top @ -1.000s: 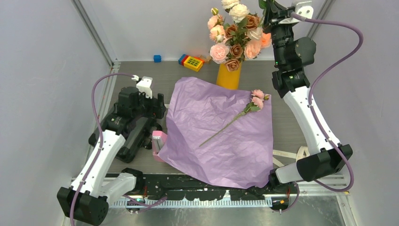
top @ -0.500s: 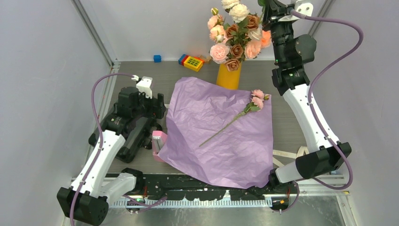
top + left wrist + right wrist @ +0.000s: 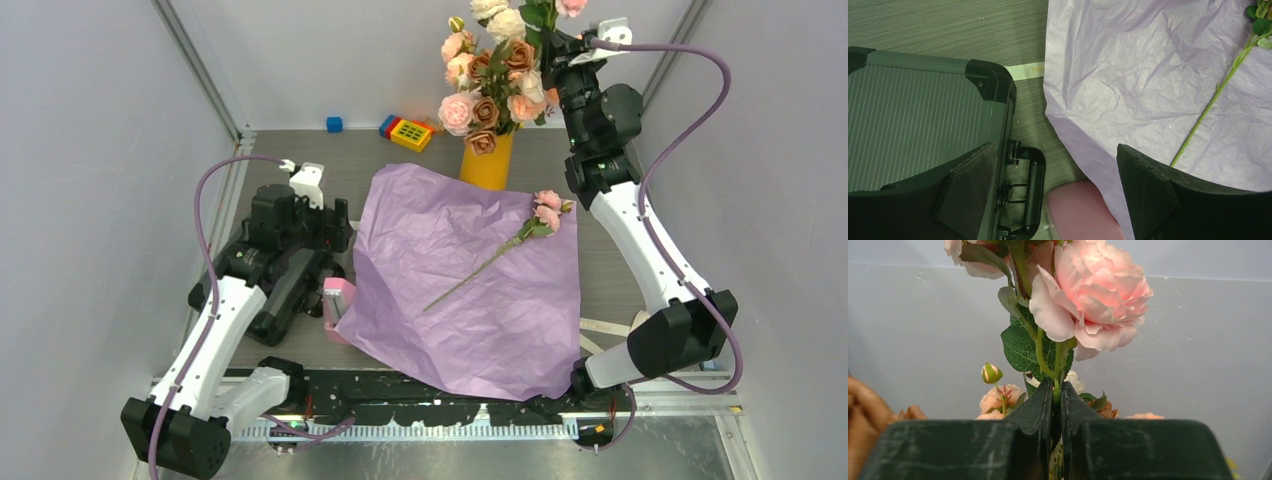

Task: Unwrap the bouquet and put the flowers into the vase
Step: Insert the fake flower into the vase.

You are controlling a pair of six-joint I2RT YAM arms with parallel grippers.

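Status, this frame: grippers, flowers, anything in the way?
Right gripper shut on pink rose, high by the filled vase. Left gripper open, beside black case. One flower lies on purple paper. No obstruction seen.

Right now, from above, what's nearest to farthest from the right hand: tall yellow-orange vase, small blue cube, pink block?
1. Tall yellow-orange vase, just below the right hand.
2. Small blue cube, back left.
3. Pink block, front left by purple paper.
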